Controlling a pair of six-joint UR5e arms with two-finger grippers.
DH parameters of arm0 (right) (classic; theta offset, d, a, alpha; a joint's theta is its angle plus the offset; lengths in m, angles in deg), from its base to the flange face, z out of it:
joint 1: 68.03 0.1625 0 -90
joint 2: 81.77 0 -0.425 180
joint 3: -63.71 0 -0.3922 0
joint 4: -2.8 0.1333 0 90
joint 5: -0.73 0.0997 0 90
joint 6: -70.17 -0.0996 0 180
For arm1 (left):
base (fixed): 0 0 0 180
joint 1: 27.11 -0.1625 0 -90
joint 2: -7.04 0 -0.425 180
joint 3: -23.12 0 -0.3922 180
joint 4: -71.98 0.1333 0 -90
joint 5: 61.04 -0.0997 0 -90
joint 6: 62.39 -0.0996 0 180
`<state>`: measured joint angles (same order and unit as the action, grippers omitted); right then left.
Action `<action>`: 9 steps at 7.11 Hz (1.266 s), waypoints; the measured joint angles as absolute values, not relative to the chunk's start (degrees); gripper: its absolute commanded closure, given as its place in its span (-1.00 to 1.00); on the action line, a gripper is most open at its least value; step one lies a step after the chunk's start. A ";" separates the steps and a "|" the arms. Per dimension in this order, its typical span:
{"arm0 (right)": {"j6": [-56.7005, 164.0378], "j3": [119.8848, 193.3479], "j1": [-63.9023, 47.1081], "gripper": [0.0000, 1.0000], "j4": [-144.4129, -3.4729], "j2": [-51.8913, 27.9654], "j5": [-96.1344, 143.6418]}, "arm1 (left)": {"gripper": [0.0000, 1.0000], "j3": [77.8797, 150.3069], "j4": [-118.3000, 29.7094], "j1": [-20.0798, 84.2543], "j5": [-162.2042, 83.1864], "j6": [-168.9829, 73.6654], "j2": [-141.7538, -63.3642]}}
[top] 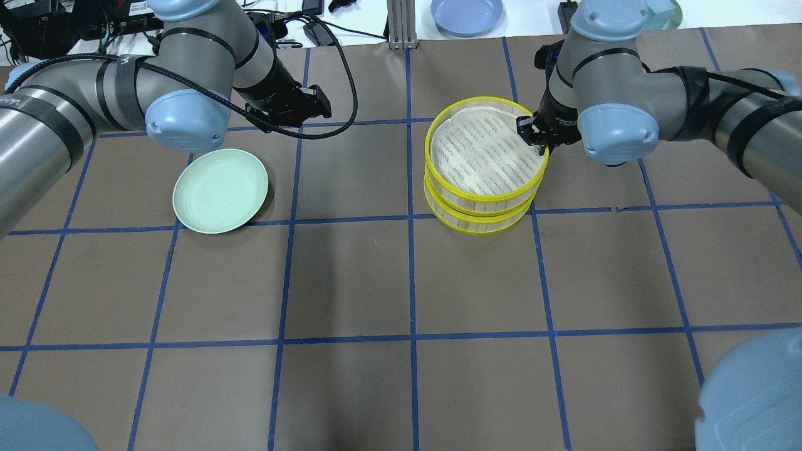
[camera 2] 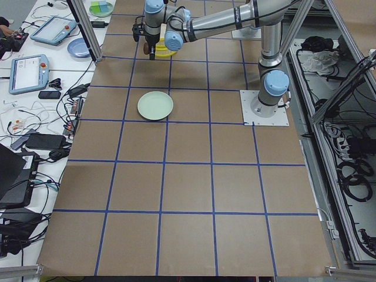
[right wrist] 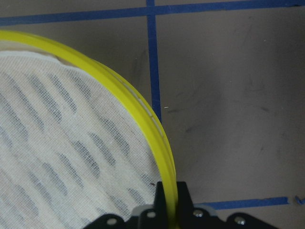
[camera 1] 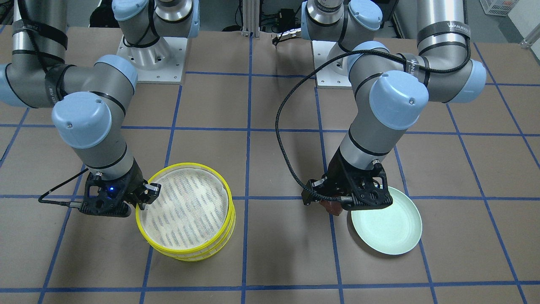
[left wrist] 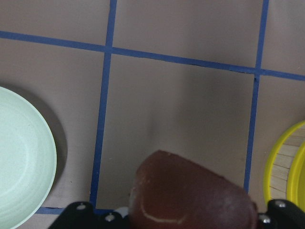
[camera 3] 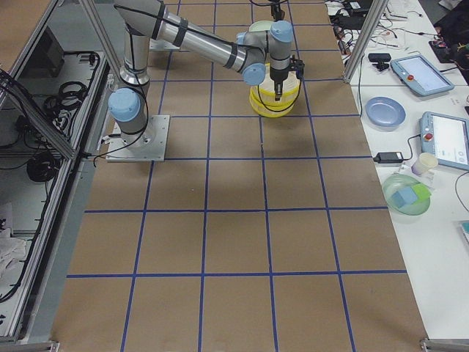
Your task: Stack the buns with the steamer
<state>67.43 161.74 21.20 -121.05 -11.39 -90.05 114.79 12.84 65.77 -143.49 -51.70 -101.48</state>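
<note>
A stack of yellow-rimmed steamer trays (top: 485,150) stands on the table, and the top tray (camera 1: 185,207) is lined with white cloth and holds nothing. My right gripper (camera 1: 144,200) is shut on the top tray's rim (right wrist: 143,114). My left gripper (camera 1: 336,204) is shut on the dark reddish-brown bun (left wrist: 186,191) and holds it above the table, just beside the empty pale green plate (camera 1: 386,228). In the left wrist view the plate (left wrist: 19,162) lies at the left and the steamer rim (left wrist: 286,167) at the right. The cream-white bun is hidden.
The table is brown with a blue tape grid. The two arm bases (camera 1: 152,59) stand at the robot's side. A blue plate (top: 467,14) lies beyond the far edge. A side bench with tablets and bowls (camera 3: 410,194) runs along the operators' side.
</note>
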 measured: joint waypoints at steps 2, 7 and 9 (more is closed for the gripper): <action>67.35 161.81 21.18 0.73 -121.01 -11.47 -89.80 | 1.00 114.79 13.21 65.92 -143.52 -51.59 -101.93; 67.13 162.14 21.20 -1.00 -121.03 -12.15 -89.97 | 1.00 114.79 13.99 66.17 -143.40 -51.34 -102.40; 67.28 161.38 21.16 -1.00 -120.90 -11.74 -90.65 | 1.00 114.83 16.29 67.61 -141.47 -47.17 -102.43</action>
